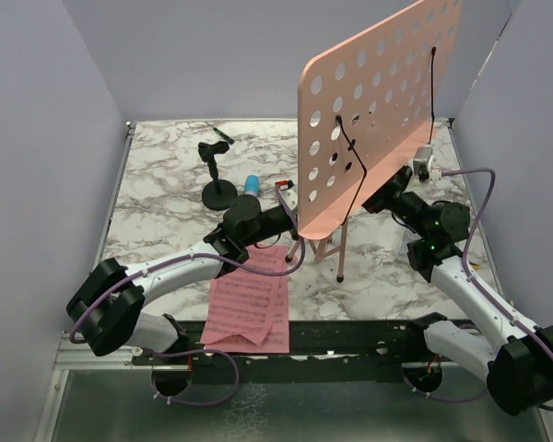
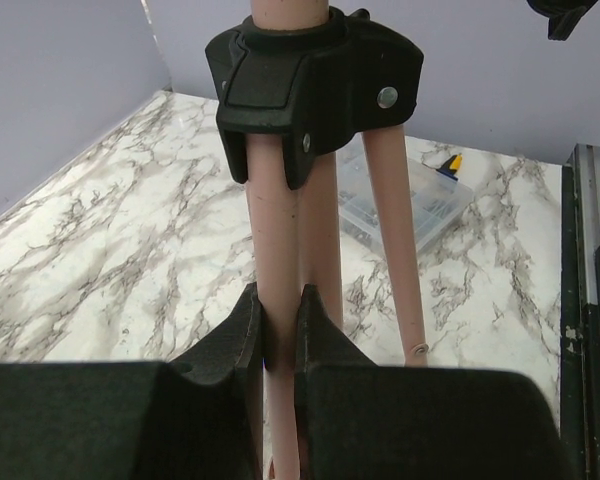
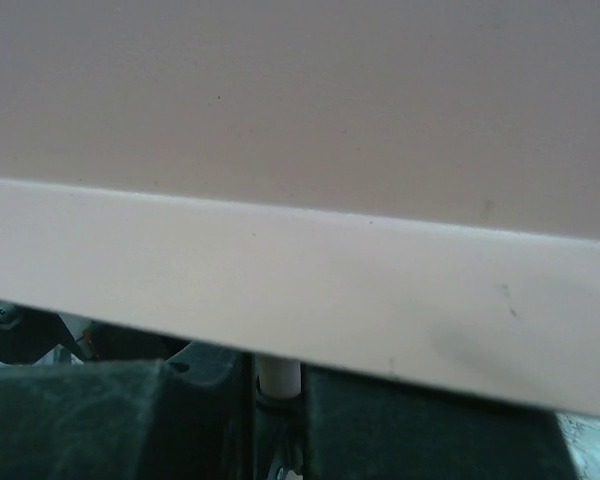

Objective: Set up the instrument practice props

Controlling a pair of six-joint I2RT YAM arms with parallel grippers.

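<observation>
Marbled bench with plain lavender walls on three sides carries everything. By my reading the setup is only at its first stage. The music stand is upright right of centre in the overhead view, its legs planted on the marble, but nothing rests on its desk.

Both arms are on it. The left end effector is clamped on one thin pink leg just below the black hub where the legs meet. The right end effector sits under the desk's lower lip. Its fingers appear closed around a pale shaft there, though little of that contact shows.

What is left, I judge, is the loading. The sheet-music pages lie flat at the lower centre of the overhead view, overhanging the black rail, and need lifting onto the desk. The light-blue tube sits beside a small black stand, left of the music stand and apart from it, with the left arm near it.

The music stand is salmon pink. Its broad desk is punched with rows of round holes and tilted back, with two thin black retaining wires across it. The legs are slim, smooth tubes.
</observation>
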